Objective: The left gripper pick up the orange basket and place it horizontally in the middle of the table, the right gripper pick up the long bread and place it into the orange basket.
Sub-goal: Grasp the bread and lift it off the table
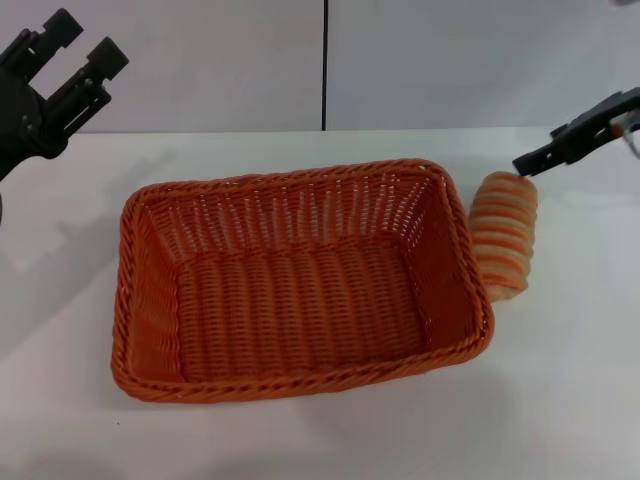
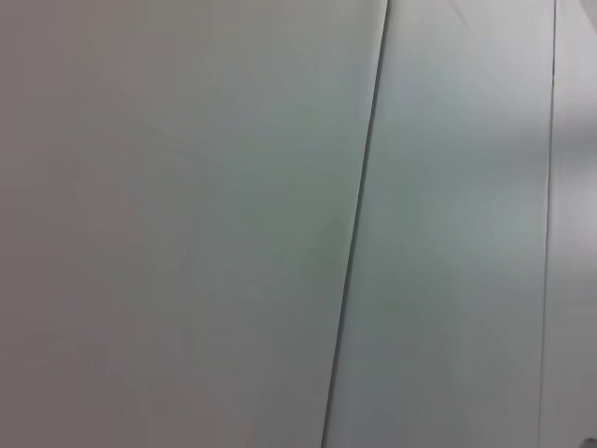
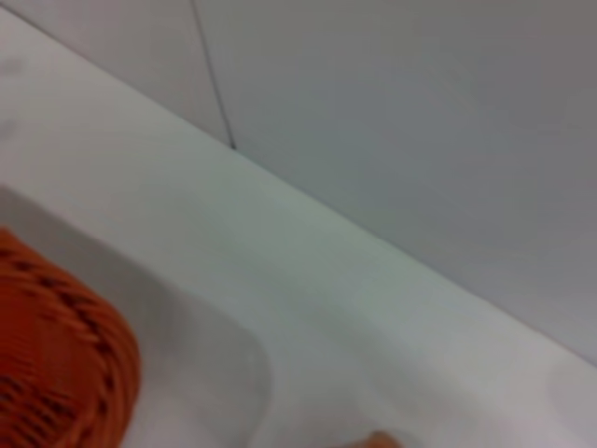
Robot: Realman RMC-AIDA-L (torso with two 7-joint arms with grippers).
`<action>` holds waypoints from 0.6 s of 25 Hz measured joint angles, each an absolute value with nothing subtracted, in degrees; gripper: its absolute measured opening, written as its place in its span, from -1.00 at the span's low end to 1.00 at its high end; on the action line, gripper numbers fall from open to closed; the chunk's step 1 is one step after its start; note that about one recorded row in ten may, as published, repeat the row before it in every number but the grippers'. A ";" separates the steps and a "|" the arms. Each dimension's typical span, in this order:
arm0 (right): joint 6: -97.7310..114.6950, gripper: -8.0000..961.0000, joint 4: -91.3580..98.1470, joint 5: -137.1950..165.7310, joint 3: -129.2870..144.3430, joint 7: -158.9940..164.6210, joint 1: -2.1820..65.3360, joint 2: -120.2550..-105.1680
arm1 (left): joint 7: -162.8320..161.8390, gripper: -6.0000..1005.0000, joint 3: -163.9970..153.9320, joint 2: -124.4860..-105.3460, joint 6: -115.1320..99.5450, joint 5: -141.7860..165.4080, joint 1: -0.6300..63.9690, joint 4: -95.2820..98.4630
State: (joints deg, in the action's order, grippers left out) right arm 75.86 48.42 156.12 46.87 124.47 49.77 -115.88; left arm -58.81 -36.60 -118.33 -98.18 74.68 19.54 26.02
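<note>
The long bread point(image 1: 503, 234), a tan loaf with orange-brown spiral stripes, lies on the worktop point(image 1: 560, 380) just below the right end effector point(image 1: 530, 160), touching the orange basket point(image 1: 300, 285). It looks light and soft; grip it gently across its middle. I cannot tell how far the right end effector is open. The left end effector point(image 1: 72, 55) hangs open and empty, well apart.

White table point(image 1: 560, 380) is carrying 2 things: orange basket point(image 1: 300, 285) sitting lengthwise approx. mid-table, open side up; long bread point(image 1: 505, 232) lying just beside basket's right end, w/ far end toward the wall.
</note>
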 joint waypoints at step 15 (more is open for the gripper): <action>72.31 0.51 40.72 153.57 47.02 121.78 49.93 -116.80 | -59.18 0.47 -36.63 -118.13 -97.25 74.97 20.68 24.63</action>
